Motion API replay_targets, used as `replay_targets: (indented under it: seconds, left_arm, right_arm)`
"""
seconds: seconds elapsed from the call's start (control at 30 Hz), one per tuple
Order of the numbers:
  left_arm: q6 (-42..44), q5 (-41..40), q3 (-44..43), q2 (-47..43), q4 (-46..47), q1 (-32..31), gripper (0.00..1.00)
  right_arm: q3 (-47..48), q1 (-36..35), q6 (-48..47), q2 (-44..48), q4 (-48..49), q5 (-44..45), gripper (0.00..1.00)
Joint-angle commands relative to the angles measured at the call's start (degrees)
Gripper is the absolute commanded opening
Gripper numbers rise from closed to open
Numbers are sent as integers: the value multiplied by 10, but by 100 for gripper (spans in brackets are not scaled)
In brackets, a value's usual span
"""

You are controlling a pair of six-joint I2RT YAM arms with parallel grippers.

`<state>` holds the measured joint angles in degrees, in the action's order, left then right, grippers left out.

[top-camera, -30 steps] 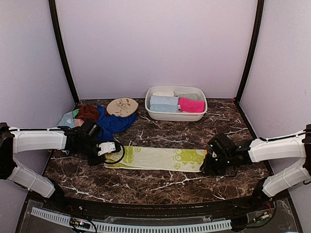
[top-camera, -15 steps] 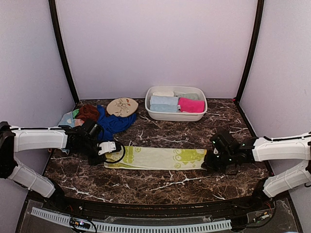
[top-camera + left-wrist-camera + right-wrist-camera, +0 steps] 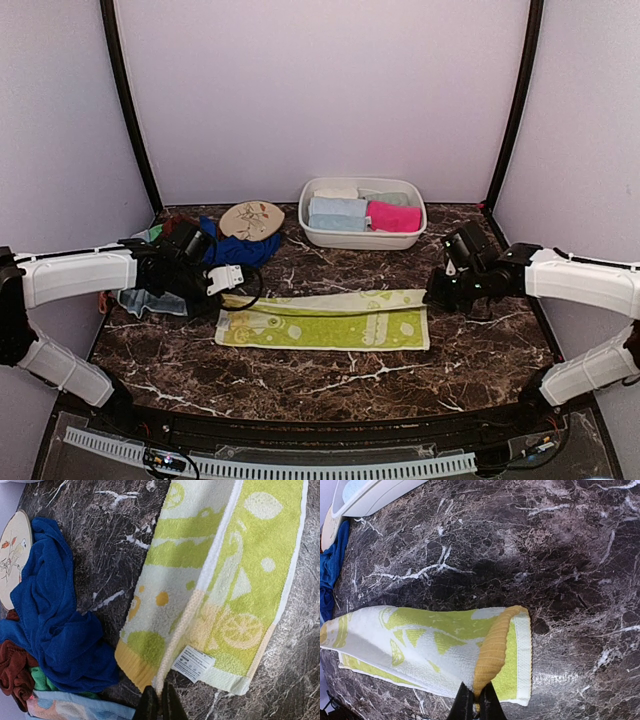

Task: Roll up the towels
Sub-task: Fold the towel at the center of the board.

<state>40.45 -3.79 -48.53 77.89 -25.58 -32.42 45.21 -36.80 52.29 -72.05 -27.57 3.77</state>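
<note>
Yellow-green towel (image 3: 325,322) lies stretched left to right across the front middle of the marbled desk (image 3: 330,378), with its far long edge turned over so a pale strip runs along the top. The left claw (image 3: 159,706) is nipped tight on the orange-hemmed corner at the towel's left end, its fingers closed with only the cloth between them. Just beside that corner a white care label faces up. The right claw (image 3: 472,702) is likewise narrow, pinching the orange hem at the right end, which curls up off the desk in an arch. Behind the left arm sits a heap of loose towels: a royal blue towel (image 3: 55,630) on top, a brown towel (image 3: 12,675) tucked at its side, and a pale blue towel (image 3: 150,302) spread beneath. An oval disc (image 3: 252,220) touches the blue one. At the back, a white basin (image 3: 360,241) holds a hot pink towel (image 3: 393,216) beside pale blue rolls (image 3: 337,213).
</note>
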Motion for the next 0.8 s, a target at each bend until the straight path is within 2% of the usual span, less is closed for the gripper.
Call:
replay_targets:
  seconds: [0.0,0.33,0.77]
  left_arm:
    - [-13,42,5,-3,-44,-3,0]
    - [-28,62,95,24,-28,-25,0]
    - [-28,39,117,34,-17,-25,1]
  right_arm:
    - [7,4,-41,-7,-40,18,0]
    - [-94,3,-25,13,6,-24,0]
    - [-132,-14,-22,-2,25,-32,0]
